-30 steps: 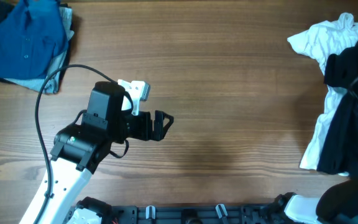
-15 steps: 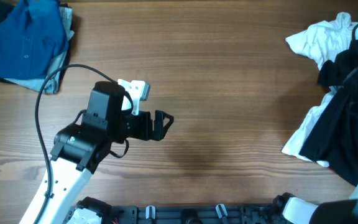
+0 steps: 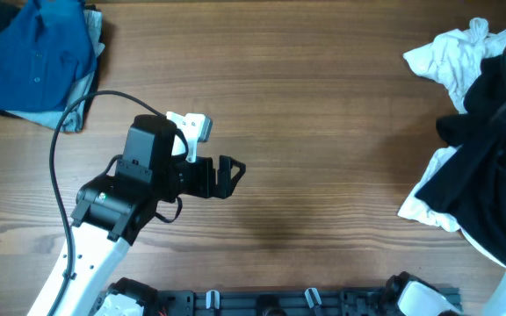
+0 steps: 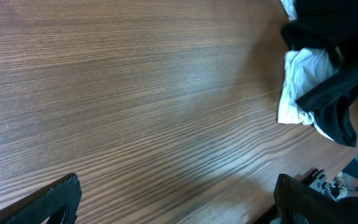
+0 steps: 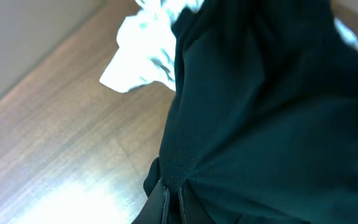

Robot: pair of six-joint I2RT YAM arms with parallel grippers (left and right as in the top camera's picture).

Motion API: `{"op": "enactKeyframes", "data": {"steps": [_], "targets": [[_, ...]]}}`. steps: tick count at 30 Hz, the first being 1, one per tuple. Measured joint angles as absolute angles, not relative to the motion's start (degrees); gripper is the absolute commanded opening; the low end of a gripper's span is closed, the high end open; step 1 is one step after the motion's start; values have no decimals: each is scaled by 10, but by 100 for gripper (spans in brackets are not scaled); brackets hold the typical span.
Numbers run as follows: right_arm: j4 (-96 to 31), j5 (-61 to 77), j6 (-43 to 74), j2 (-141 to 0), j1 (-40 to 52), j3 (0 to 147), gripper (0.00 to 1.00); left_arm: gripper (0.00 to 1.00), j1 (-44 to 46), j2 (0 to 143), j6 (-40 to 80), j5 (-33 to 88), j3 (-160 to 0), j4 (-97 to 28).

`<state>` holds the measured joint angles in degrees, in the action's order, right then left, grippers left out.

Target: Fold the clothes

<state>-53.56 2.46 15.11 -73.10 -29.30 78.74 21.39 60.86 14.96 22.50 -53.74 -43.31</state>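
The clothes, a black T-shirt [image 3: 490, 167], hang bunched at the table's right edge, draped over a crumpled white T-shirt [image 3: 451, 53]. In the right wrist view my right gripper [image 5: 173, 202] is shut on a fold of the black T-shirt [image 5: 272, 112], which fills most of that view, with the white T-shirt [image 5: 145, 56] behind it. My left gripper [image 3: 231, 175] hovers open over bare wood left of centre, far from the clothes. Its wrist view shows the left gripper [image 4: 179, 208] with nothing between its fingers, and the black T-shirt [image 4: 334, 37] at the far right.
A blue buttoned shirt [image 3: 33, 53] lies in a heap at the back left corner. A black cable [image 3: 60, 132] loops from the left gripper back along the left arm. The white T-shirt's lower edge [image 3: 420, 206] pokes out under the black one. A rail [image 3: 306, 303] runs along the front edge.
The black T-shirt has been lifted higher, its lower part swinging left, and the white T-shirt under it has shifted with it. The left arm has not moved.
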Motion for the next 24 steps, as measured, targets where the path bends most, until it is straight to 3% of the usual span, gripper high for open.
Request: {"op": "enactKeyframes", "data": {"steps": [15,24], "targets": [[-549,78,146,-573,-293,787,5,100,214,609,150,225,-537,-434],[-549,164,117,-556,-293,787,5,100,214,609,150,225,-537,-434]]}}
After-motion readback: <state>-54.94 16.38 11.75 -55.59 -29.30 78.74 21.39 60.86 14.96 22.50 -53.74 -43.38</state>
